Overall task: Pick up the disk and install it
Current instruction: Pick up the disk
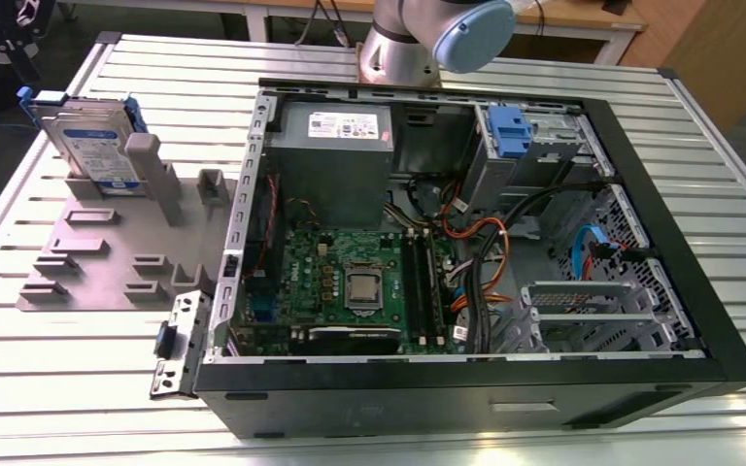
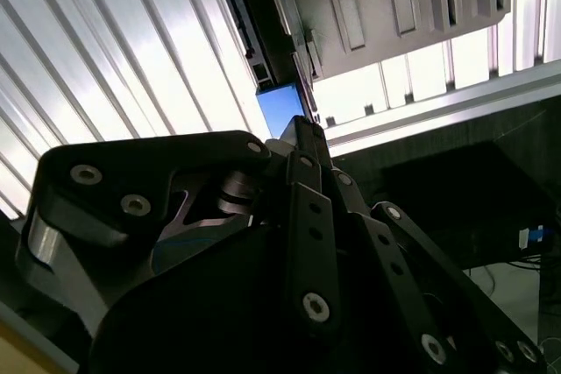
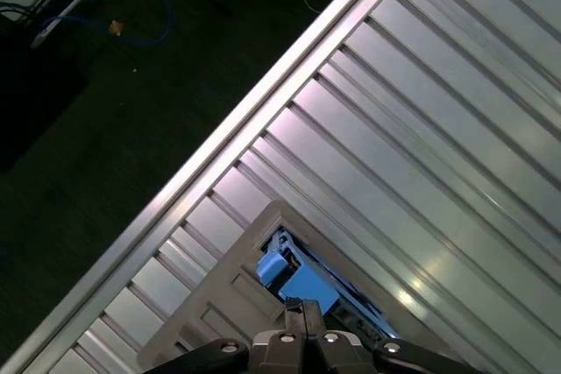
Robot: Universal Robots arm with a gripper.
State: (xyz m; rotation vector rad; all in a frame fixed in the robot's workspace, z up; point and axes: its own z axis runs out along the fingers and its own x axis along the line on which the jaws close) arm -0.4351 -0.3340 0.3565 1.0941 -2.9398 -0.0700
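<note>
— Where is the disk (image 1: 90, 146)?

— It stands on edge in a grey holder (image 1: 101, 262) on the slatted metal table (image 1: 62, 388), at the exterior view's left of the open computer case (image 1: 477, 393). It sits at the holder's far end, with its white-and-blue label showing and its blue frame along the edges.

— And the gripper (image 3: 302, 306)?

— Both wrist views show it. In the first wrist view its tip lines up with the blue end of the disk (image 3: 298, 279), which pokes out of the holder beyond it. In the second wrist view the same blue end (image 2: 280, 109) lies just past the tip of the gripper (image 2: 302, 129).

— What are the fingers (image 2: 308, 148) doing?

— They are pressed together at the tip and grasp nothing. The disk is apart from them.

— Where is the arm (image 1: 431, 39)?

— In the exterior view it is at the top left corner, just beyond the far end of the holder.

— What is inside the case?

— A green circuit board (image 1: 347, 282) lies on its floor. A grey box with a white sticker (image 1: 334, 131) sits at the far wall, and a blue bracket (image 1: 509, 131) sits near the far corner towards the exterior view's right. Orange, blue and black cables (image 1: 503, 243) run between them.
</note>
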